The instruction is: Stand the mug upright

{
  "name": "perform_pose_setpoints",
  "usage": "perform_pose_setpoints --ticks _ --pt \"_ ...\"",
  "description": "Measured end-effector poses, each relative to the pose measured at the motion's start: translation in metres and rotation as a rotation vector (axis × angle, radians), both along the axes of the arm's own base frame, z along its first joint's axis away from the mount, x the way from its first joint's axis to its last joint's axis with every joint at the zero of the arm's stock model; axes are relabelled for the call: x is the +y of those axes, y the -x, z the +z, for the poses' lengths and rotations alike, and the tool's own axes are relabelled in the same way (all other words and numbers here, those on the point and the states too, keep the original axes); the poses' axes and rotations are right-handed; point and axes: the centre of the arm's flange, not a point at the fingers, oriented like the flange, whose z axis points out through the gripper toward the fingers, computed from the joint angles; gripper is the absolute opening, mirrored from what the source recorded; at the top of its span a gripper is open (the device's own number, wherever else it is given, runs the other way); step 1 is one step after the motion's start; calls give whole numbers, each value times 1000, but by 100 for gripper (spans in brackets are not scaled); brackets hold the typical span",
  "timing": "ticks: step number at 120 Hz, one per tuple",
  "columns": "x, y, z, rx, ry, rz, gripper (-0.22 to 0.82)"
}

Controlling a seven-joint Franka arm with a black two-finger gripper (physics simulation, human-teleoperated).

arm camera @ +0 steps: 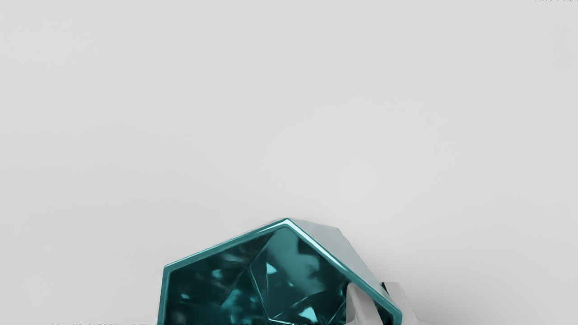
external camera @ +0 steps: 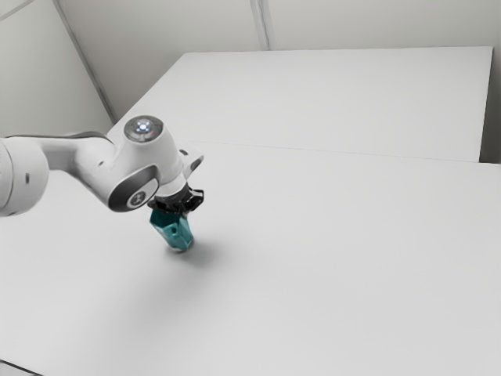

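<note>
The black gripper [external camera: 185,202] is at the teal mug [external camera: 175,232] in the exterior view, at the mug's upper end. The faceted mug leans, its open mouth toward that view's upper left and its base low, close to the table; whether the base touches is unclear. From the wrist view I look into the mouth of the mug [arm camera: 289,271]. There the gripper [arm camera: 382,300] has one fingertip inside the mug and the other outside, close together with the mug's wall pinched between them. Part of the mug is cut off at the picture's edge.
A wide white table [external camera: 329,258] lies under the mug and arm. Behind it is another white surface [external camera: 337,102], with pale walls beyond. A dark line crosses the exterior view's lower left corner.
</note>
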Motion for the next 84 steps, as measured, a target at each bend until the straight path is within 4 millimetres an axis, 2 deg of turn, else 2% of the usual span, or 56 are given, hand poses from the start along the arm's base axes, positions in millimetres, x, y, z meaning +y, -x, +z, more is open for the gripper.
perform_pose_setpoints --ticks 14,35,50,65,84 --pt "0 -1 -2 -14 15 41 -18" --pt "-1 -3 3 -37 31 85 21" --pt "-1 -4 6 -49 38 108 38" --pt "-1 -3 12 -63 43 127 48" --pt "-7 1 43 -110 43 134 55"
